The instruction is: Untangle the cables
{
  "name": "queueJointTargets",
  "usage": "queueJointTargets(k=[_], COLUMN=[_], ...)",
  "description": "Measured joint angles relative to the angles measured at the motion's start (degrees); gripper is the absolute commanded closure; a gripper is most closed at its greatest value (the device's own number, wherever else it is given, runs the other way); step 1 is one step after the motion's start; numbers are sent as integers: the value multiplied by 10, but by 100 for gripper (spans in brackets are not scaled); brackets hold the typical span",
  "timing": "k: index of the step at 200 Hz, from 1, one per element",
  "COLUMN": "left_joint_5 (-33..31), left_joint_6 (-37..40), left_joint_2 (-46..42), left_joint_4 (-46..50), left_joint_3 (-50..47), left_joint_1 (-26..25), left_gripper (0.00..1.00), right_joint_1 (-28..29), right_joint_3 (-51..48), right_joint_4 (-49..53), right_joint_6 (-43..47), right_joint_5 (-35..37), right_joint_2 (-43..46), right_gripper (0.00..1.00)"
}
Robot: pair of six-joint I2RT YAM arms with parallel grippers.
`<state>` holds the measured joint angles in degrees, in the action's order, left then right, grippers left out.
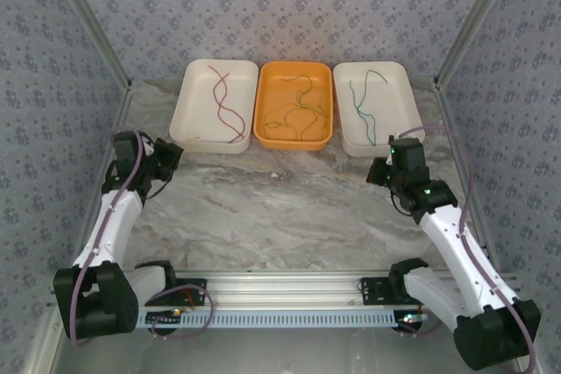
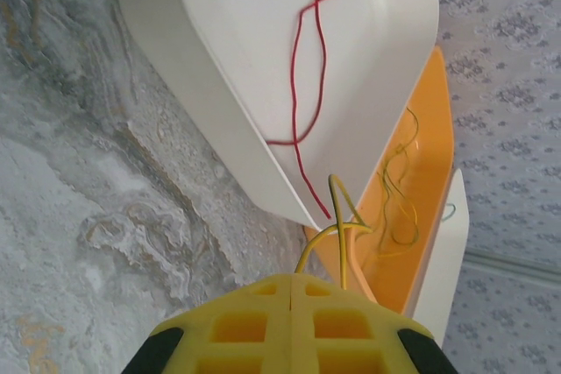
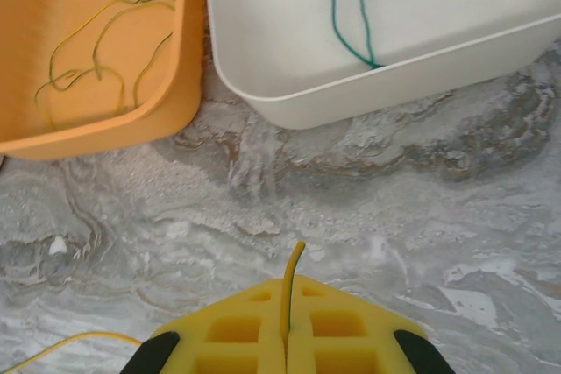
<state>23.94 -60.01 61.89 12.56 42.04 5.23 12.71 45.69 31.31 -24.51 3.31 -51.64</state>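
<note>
Marble surface point(image 1: 280, 208) underneath, my left tool point(image 2: 294, 279) and right tool point(image 3: 287, 285) both pinch shut on a yellow cable point(image 3: 294, 264), mid-sorting I'd say; next it needs laying in the orange tray point(image 1: 291, 144).

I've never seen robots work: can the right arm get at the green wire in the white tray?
Probably yes: the green wire lies loose in the open white tray, only table between it and the right pincer. That pincer, though, looks shut on a yellow wire.
</note>
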Motion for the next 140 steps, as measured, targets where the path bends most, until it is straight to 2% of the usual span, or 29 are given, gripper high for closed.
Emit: queueJointTargets(k=[32,56,103,140], left_joint_5=[25,17,-45,-107], left_joint_6=[32,62,103,125], left_joint_2=[-12,-31,-49,-50], left_joint_4=[31,61,103,117], left_joint_3=[-2,-17,-67,-79], left_joint_1=[0,0,-35,-63], left_gripper=[100,100,100,100], right_joint_1=[-60,-134,-260,-367], right_joint_3=[24,83,263,360], right_joint_4=[7,6,-3,-21], right_joint_6=[3,3,-37,-101], right_joint_5=[-31,-69,-140,-195], right_joint_2=[0,-5,-47,-66], right_gripper=[100,100,100,100])
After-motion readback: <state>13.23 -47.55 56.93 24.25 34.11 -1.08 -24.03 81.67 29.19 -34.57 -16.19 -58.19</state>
